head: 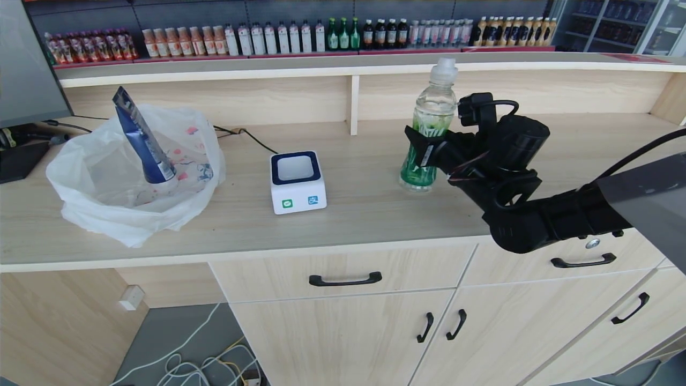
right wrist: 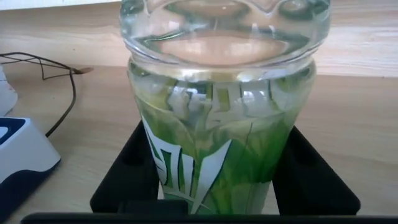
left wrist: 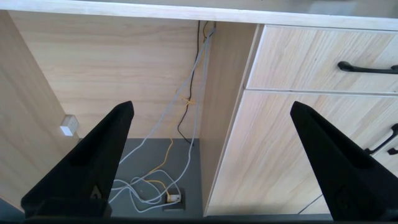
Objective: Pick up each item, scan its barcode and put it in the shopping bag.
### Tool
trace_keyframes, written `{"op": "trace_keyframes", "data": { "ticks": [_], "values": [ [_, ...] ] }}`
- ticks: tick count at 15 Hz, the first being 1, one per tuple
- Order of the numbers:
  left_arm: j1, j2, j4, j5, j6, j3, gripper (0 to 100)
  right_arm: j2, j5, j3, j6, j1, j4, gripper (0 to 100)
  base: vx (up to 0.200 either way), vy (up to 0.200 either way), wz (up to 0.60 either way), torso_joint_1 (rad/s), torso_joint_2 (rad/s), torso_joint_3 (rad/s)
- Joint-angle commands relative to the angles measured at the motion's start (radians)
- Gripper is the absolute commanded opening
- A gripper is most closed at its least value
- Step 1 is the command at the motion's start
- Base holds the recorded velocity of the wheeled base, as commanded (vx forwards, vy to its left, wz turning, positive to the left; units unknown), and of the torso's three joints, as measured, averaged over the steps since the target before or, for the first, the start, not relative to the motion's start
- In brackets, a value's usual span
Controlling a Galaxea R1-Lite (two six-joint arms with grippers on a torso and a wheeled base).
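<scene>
- Head view: grips bottle at its green label with right gripper, jaws pressed onto it from both sides.
- Keeps bottle upright on the right of counter, base at or just above the wood; cannot tell which.
- Leaves scanner mid-counter, well apart from bottle, window facing up.
- Leaves bag open on the left of counter, a blue tube standing tilted inside.
- Judged step: pick-up of the bottle, with scan and bagging not yet done.
- Left wrist view: holds left gripper below counter level, fingers spread wide with nothing between them, facing cabinet fronts and loose cables on the floor.
- Right wrist view: looks straight at bottle, clear above and green-labelled below, with dark fingers tight against either side and scanner's corner off at the edge.
- Next move, as a judgement: calls for a lift clear of the counter, a carry toward the robot's left to scanner, and a turn of the label so the barcode faces the window.
- Cannot tell where the barcode lies on the label, so may need some rotation over scanner.
- Risks slip on the smooth wet-looking plastic if tilted with a loose hold.
</scene>
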Motion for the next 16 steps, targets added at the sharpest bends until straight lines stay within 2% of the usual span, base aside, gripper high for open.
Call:
{"op": "trace_keyframes", "data": {
  "ticks": [1, 6, 12, 15, 16],
  "values": [
    [0.0, 0.0, 0.0, 0.0, 0.0, 0.0, 100, -0.017, 0.0, 0.001, -0.002, 0.001, 0.0, 0, 0.0, 0.0, 0.0, 0.0, 0.0, 0.0],
    [0.0, 0.0, 0.0, 0.0, 0.0, 0.0, 100, -0.06, 0.0, 0.002, -0.037, 0.001, 0.002, 0, 0.0, 0.0, 0.0, 0.0, 0.0, 0.0],
    [0.0, 0.0, 0.0, 0.0, 0.0, 0.0, 100, -0.177, 0.0, 0.01, -0.08, 0.006, 0.066, 0, 0.0, 0.0, 0.0, 0.0, 0.0, 0.0],
    [0.0, 0.0, 0.0, 0.0, 0.0, 0.0, 100, -0.266, 0.0, 0.068, -0.101, 0.007, 0.078, 0, 0.0, 0.0, 0.0, 0.0, 0.0, 0.0],
    [0.0, 0.0, 0.0, 0.0, 0.0, 0.0, 100, -0.336, 0.0, 0.144, -0.103, 0.007, 0.078, 0, 0.0, 0.0, 0.0, 0.0, 0.0, 0.0]
  ]
}}
